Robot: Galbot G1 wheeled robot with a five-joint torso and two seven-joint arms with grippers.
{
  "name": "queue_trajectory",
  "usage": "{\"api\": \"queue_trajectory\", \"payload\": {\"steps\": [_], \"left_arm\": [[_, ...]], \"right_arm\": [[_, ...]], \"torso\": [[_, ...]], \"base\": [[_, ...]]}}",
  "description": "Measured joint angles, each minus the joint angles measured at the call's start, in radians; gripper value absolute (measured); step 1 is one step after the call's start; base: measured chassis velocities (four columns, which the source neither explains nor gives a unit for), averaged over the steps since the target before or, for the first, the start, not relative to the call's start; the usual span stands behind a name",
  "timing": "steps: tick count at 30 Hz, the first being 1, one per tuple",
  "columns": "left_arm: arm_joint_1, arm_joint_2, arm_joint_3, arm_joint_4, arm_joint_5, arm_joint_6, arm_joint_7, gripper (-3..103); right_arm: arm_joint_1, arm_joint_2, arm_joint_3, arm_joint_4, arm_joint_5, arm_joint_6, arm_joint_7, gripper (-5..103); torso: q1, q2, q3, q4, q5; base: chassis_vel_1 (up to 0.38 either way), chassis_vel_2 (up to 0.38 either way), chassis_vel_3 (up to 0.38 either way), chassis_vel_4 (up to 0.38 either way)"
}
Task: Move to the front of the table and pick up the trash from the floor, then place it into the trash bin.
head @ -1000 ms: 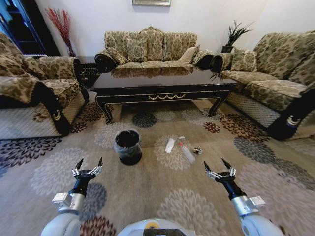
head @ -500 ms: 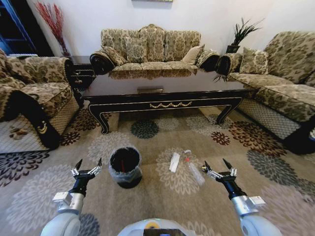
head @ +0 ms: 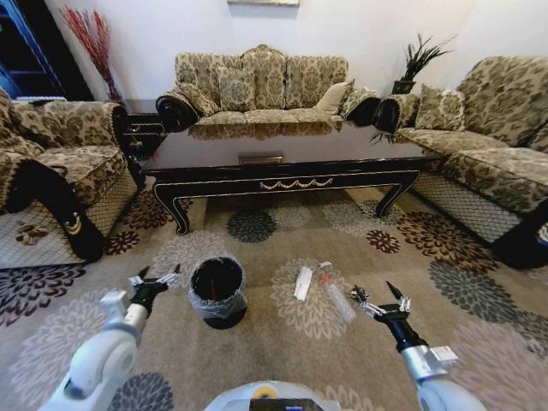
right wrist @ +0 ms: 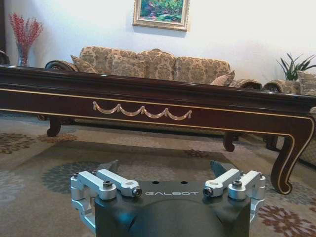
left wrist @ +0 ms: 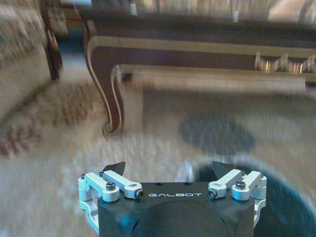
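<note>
Left gripper (head: 156,278): fingers apart, empty, low beside the trash bin (head: 217,291). Right gripper (head: 381,300): fingers apart, empty, near the trash (head: 324,282) lying on the floor (head: 282,360) before the table (head: 282,163). Approach apparently done; pickup and binning remain.

Glossy dark wood table (head: 282,163), patterned carpet floor (head: 282,360), crinkled plastic-lined trash bin (head: 217,291)

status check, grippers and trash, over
Left gripper jaws open, beside trash bin. Right gripper jaws open, empty, near bottle. Wrapper on carpet. Nothing in the way.
</note>
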Motion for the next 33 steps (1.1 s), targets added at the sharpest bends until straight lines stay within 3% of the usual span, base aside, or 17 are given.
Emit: {"api": "queue_trajectory", "payload": {"steps": [1, 4, 8, 13, 20, 22, 24, 28, 30, 33], "left_arm": [[0.000, 0.000, 0.000, 0.000, 0.000, 0.000, 0.000, 99], [-0.047, 0.058, 0.039, 0.036, -0.066, 0.069, -0.032, 98], [-0.083, 0.076, 0.082, 0.078, -0.094, 0.081, -0.036, 98], [-0.161, 0.055, 0.178, 0.147, -0.127, 0.094, -0.038, 98], [-0.251, 0.013, 0.285, 0.230, -0.099, 0.093, -0.048, 96], [-0.242, 0.009, 0.285, 0.231, -0.106, 0.099, -0.056, 87], [-0.236, 0.010, 0.283, 0.231, -0.107, 0.101, -0.057, 87], [-0.191, 0.022, 0.254, 0.233, -0.114, 0.109, -0.050, 65], [-0.189, 0.022, 0.251, 0.234, -0.115, 0.110, -0.050, 65], [-0.194, 0.022, 0.244, 0.235, -0.128, 0.110, -0.057, 49]], "right_arm": [[0.000, 0.000, 0.000, 0.000, 0.000, 0.000, 0.000, 100], [0.009, -0.005, -0.011, -0.010, 0.000, -0.001, 0.001, 100], [0.017, -0.011, -0.025, -0.018, 0.000, -0.002, 0.001, 100], [0.020, -0.011, -0.030, -0.017, 0.000, -0.005, 0.003, 100], [0.013, -0.007, -0.025, -0.010, 0.001, -0.008, 0.006, 100], [0.010, -0.005, -0.020, -0.010, 0.001, -0.008, 0.007, 100], [0.009, -0.005, -0.020, -0.010, 0.002, -0.008, 0.007, 100], [0.016, -0.006, -0.021, -0.020, 0.007, -0.011, 0.008, 100], [0.018, -0.005, -0.023, -0.020, 0.007, -0.013, 0.011, 100], [0.031, -0.004, -0.032, -0.021, 0.002, -0.019, 0.020, 100]], "torso": [[0.000, 0.000, 0.000, 0.0000, 0.0000], [0.000, 0.000, 0.000, 0.0000, 0.0005], [0.000, 0.000, 0.000, 0.0001, 0.0003], [0.000, 0.000, 0.000, -0.0001, 0.0001], [0.000, 0.000, 0.000, -0.0003, 0.0001], [0.000, 0.000, 0.000, -0.0003, 0.0003], [0.000, 0.000, 0.000, -0.0002, 0.0004], [0.000, 0.000, 0.000, 0.0002, 0.0003], [0.000, 0.000, 0.000, 0.0001, 0.0003], [0.000, 0.000, 0.000, 0.0000, 0.0003]], "base": [[0.000, 0.000, 0.000, 0.000], [0.000, 0.000, 0.000, 0.000], [0.000, 0.000, 0.000, 0.000], [0.000, 0.000, 0.000, 0.000], [0.000, 0.000, 0.000, 0.000], [0.000, 0.000, 0.000, 0.000], [0.000, 0.000, 0.000, 0.000], [0.000, 0.000, 0.000, 0.000], [0.000, 0.000, 0.000, 0.000], [0.000, 0.000, 0.000, 0.000]]}}
